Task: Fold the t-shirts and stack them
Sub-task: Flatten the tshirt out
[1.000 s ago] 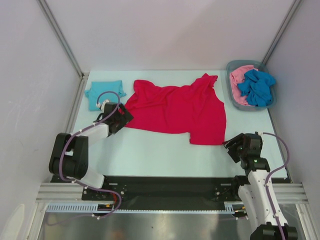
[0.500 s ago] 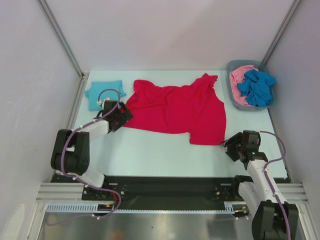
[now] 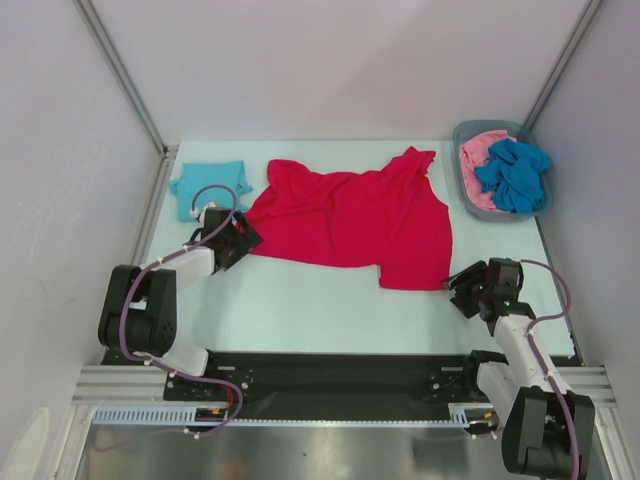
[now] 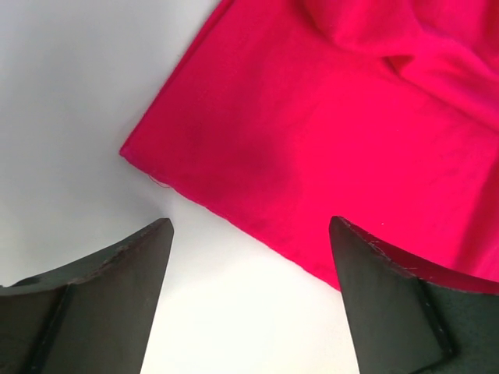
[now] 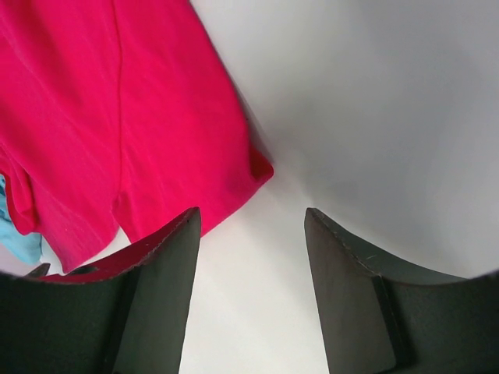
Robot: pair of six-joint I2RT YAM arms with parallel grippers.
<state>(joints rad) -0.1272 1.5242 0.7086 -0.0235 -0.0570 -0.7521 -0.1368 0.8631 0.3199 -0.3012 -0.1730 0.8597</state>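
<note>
My left gripper [image 4: 249,224] and right gripper [image 5: 251,212] stand spread wide, holding nothing, at two near corners of the red t-shirt [image 3: 350,215].

Red t-shirt [image 5: 117,117] lies on the table [image 5: 374,117]; fingers [image 5: 156,304] spread apart, holding nothing.

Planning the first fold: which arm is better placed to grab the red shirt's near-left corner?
Left. The left arm holds open jaws right at that corner of the red shirt; the right arm is across the shirt, at its near-right corner.
</note>
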